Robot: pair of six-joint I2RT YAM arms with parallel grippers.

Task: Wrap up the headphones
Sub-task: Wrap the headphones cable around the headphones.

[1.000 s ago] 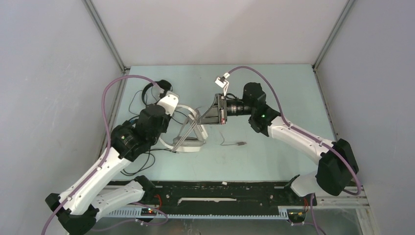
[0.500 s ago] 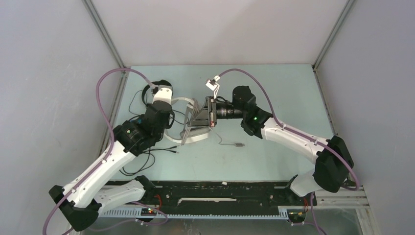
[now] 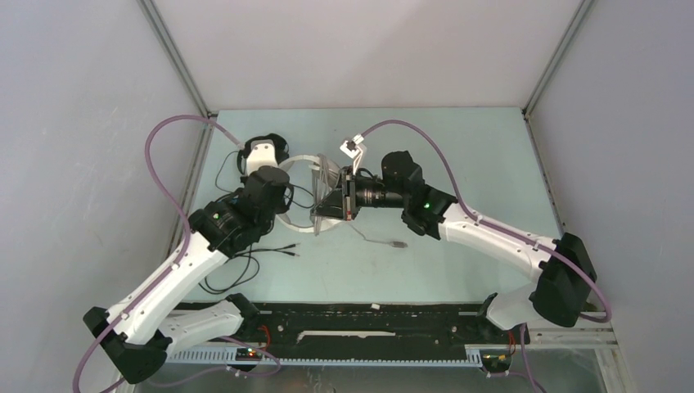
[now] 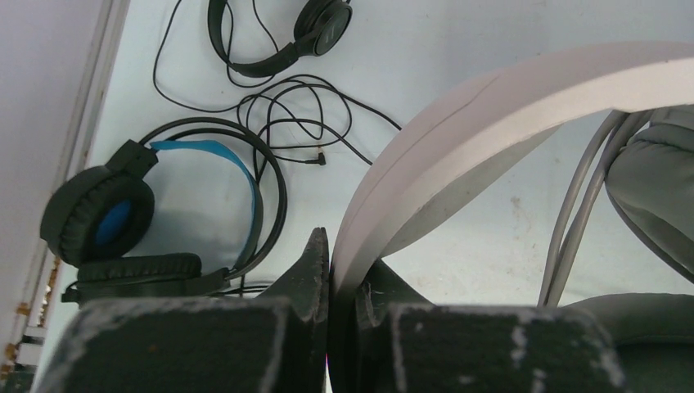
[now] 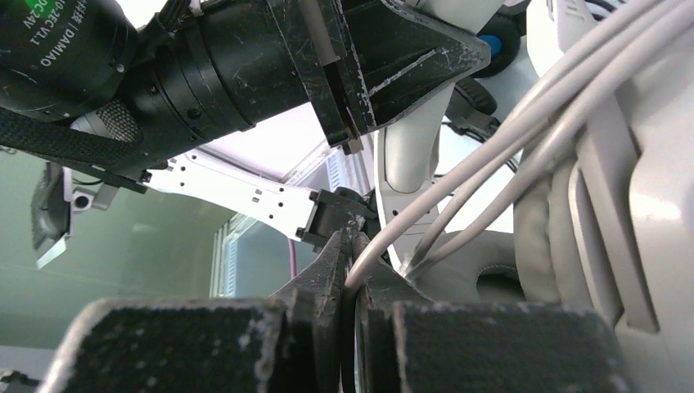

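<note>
The left gripper (image 4: 342, 266) has its two scuffed black fingers (image 4: 307, 270) pressed onto the smooth, flat band of the white plastic headset (image 4: 491, 106). They pinch the band's edge, and the band arcs up and away to their right. Just right of the fingers, strands of pale grey cable (image 4: 577, 213) run down past a soft, wrinkled grey ear cushion (image 4: 655, 184), which the frame edge cuts off. Left of the fingers, on the pale table top (image 4: 458, 221), lies the bulky black headset with a blue-lined headband (image 4: 123, 221). Beyond it lies the slim black headset (image 4: 274, 37), clipped at the top of the view. Thin black cable (image 4: 299, 115) lies in loose loops between the two.

The right gripper (image 5: 350, 274) has its worn fingers closed on a single strand of the pale cable. More strands rise to the right across the glossy white earcup (image 5: 630, 164); where they end is hidden. Above these fingers the left arm's black wrist (image 5: 205, 65) fills the view and covers part of the band.

From above, the two grippers meet nose to nose and the white headset shows as a wide loop between them. The cable's loose plug end (image 3: 398, 244) lies on the table just beside the right gripper.
</note>
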